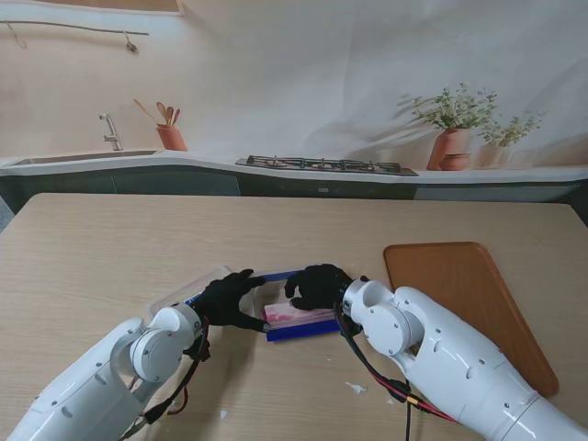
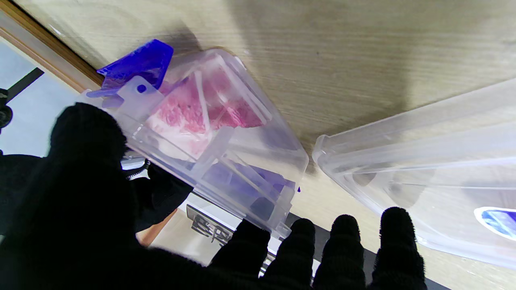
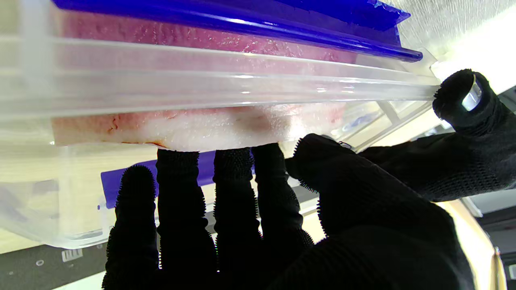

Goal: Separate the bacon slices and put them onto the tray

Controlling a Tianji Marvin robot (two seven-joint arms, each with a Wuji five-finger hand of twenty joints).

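A clear plastic container [image 1: 299, 317] with blue clips [image 2: 137, 64] sits at the table's middle and holds a pink and white slab of bacon [image 3: 201, 129]. My left hand [image 1: 230, 299], in a black glove, grips the container's left end, with its thumb [image 2: 86, 133] on the rim and its fingers [image 2: 342, 237] at the wall. From the right, my right hand [image 1: 317, 285] reaches into the container. Its fingertips [image 3: 225, 161] and thumb touch the bacon's white fatty edge; I cannot see whether they pinch it. The brown wooden tray [image 1: 469, 308] lies to the right, bare.
The container's clear lid [image 2: 423, 161] lies on the table just left of the container, close to my left hand. A small white scrap [image 1: 356, 388] lies on the table near my right forearm. The counter with sink and hob runs along the far edge.
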